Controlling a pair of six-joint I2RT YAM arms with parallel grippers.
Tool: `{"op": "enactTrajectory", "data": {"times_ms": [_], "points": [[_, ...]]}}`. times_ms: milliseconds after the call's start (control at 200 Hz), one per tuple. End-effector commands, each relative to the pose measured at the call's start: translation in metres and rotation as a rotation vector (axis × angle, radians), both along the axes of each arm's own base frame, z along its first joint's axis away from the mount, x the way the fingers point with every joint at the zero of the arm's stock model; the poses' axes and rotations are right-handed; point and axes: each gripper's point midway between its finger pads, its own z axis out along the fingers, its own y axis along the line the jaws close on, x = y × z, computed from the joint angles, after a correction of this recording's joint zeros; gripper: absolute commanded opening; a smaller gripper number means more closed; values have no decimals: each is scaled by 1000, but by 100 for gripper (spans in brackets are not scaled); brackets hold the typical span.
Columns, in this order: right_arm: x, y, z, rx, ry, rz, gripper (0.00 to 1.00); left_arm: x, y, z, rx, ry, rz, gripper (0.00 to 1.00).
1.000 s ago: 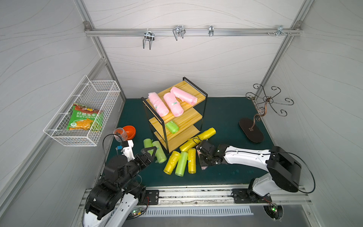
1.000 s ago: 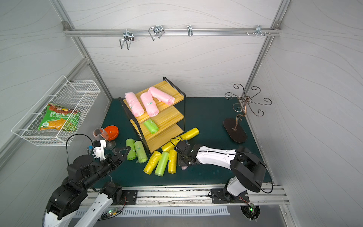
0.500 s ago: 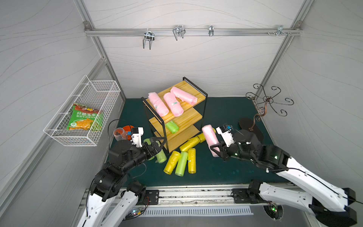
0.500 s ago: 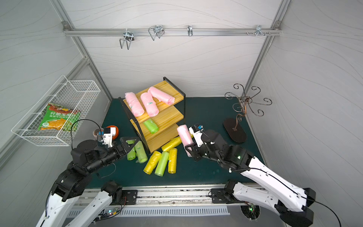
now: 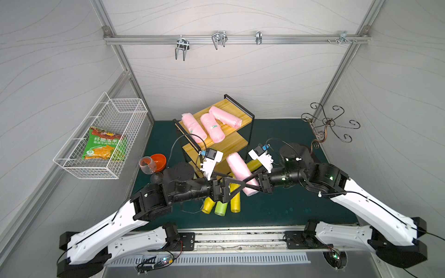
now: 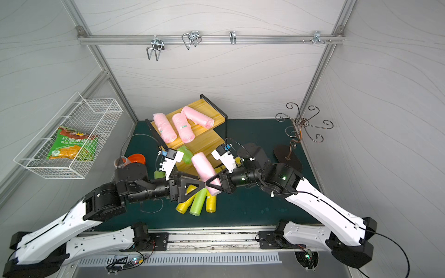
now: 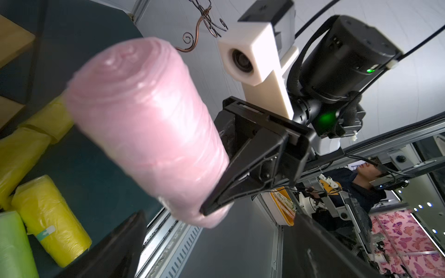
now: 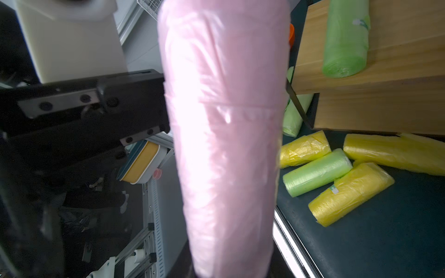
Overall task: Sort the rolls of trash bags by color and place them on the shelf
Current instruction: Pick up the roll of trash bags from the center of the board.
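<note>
The right hand [image 5: 250, 184] is clamped on the lower end of a pink roll [image 5: 238, 172]. Its two fingers press on opposite sides of the plastic and hold the roll in the air above the bench [image 5: 289, 204], at the middle of both top views. The roll is tilted, with its upper end toward the shelf [image 5: 237, 142] and its lower end toward the bottom of the frame.

The left hand [image 5: 234, 189] reaches in from the left and faces the right hand, with its fingers spread wide apart. In the left wrist view the lower end of the roll lies between those fingers. I cannot tell whether either finger touches it.

Three more pink rolls [image 5: 213, 128] lie side by side on the top board of the shelf, above centre. A green roll [image 6: 185, 154] lies on the middle board.

Below centre, under the two hands, a second green roll [image 5: 221, 208] lies on the bench between two yellow rolls [image 5: 208, 204]. Another yellow roll [image 5: 254, 164] lies by the foot of the shelf, just right of the held roll.

At the left of the frame a white wire basket [image 5: 101, 168] on the wall holds a snack packet [image 5: 103, 144]. An orange bowl [image 5: 159, 160] and a glass [image 5: 145, 164] stand between the basket and the shelf. A curled metal stand [image 5: 330, 122] is at the right.
</note>
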Motion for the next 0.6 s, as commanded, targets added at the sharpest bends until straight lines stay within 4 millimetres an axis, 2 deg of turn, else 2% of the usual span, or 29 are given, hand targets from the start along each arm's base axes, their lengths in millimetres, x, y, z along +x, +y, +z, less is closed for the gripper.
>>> {"op": "enactTrajectory", "data": {"times_ms": [0,135,250,380,485,595], "points": [[-18,2,44,146,16,86,0,15,3,27,-48,-112,82,99],[-26,0,50,177,48,111,0,21,10,31,-74,-129,134,99],[-32,1,47,177,83,134,0,25,11,36,-116,-136,161,93],[-31,2,35,155,92,131,0,27,8,48,-184,-154,165,77],[-34,4,37,166,98,149,0,26,-2,50,-174,-149,132,71],[-36,5,39,169,103,168,0,24,-14,49,-173,-133,96,57]]}}
